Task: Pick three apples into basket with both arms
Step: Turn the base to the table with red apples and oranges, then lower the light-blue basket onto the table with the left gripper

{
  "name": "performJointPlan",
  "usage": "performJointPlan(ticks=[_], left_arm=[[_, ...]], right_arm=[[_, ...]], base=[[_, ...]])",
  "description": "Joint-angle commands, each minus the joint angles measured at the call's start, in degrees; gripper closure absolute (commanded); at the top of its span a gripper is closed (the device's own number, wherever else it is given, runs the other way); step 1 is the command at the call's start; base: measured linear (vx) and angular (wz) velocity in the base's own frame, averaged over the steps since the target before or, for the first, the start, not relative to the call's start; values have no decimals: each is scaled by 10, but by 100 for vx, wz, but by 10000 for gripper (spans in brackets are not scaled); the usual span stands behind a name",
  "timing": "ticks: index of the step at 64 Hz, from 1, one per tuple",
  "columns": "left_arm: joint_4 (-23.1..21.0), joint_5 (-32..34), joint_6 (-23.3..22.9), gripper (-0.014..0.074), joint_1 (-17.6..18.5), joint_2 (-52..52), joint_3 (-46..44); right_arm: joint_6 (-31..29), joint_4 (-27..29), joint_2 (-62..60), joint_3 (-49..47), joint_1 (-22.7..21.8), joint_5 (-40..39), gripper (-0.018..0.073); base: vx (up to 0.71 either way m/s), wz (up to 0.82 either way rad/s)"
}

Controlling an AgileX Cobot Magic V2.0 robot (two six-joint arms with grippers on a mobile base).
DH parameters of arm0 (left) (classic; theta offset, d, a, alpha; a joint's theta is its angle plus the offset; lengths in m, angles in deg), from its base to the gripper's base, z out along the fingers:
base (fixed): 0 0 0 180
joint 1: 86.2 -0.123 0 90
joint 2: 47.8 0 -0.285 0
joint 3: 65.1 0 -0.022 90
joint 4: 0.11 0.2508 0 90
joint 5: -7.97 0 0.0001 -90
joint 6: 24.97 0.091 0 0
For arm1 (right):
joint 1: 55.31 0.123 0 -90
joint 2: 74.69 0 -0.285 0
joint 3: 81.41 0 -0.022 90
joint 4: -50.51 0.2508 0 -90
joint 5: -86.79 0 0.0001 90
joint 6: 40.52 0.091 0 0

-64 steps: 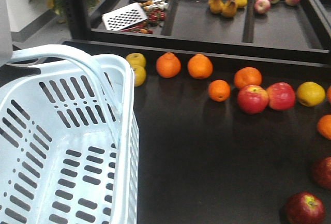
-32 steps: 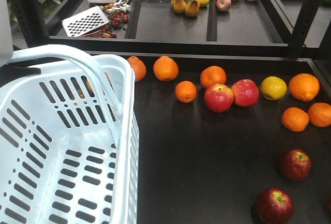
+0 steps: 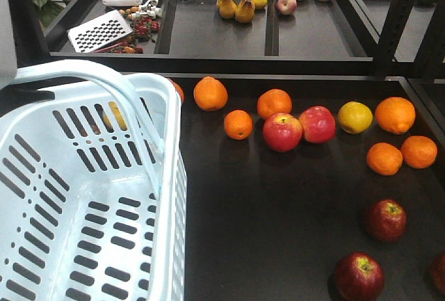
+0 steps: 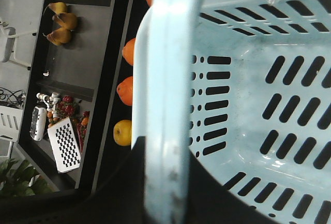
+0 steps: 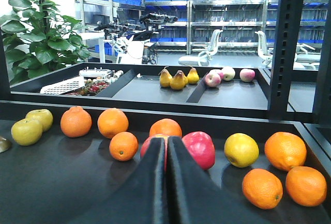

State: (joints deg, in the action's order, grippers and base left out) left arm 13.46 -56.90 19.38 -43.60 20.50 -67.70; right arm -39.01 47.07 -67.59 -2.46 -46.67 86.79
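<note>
Front view moved right, apples (image 3: 386, 220) clearer now. Right gripper (image 5: 166, 182) jaws pressed together, empty; left gripper (image 4: 165, 198), can't tell.

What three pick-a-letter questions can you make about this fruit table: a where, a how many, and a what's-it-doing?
1. Where is the basket? A. left of the oranges B. right of them C. behind them
2. How many pears lie on the back tray? A. one B. five C. three
3. How is the right tool? A. wide open B. shut, empty C. shut on an apple
Answers: 1 A, it stands at the left; 2 C, three sit bunched together; 3 B, its fingers meet around nothing.
</note>
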Motion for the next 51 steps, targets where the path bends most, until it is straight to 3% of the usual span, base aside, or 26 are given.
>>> performJointPlan(ticks=[1,51], left_arm=[[7,45,-9,603,2,-7,-16],[7,45,-9,603,2,-7,-16]], right_arm=[[0,-4,-7,7,0,-40,568],[0,-4,-7,7,0,-40,568]], base=[[0,-1],[0,-1]])
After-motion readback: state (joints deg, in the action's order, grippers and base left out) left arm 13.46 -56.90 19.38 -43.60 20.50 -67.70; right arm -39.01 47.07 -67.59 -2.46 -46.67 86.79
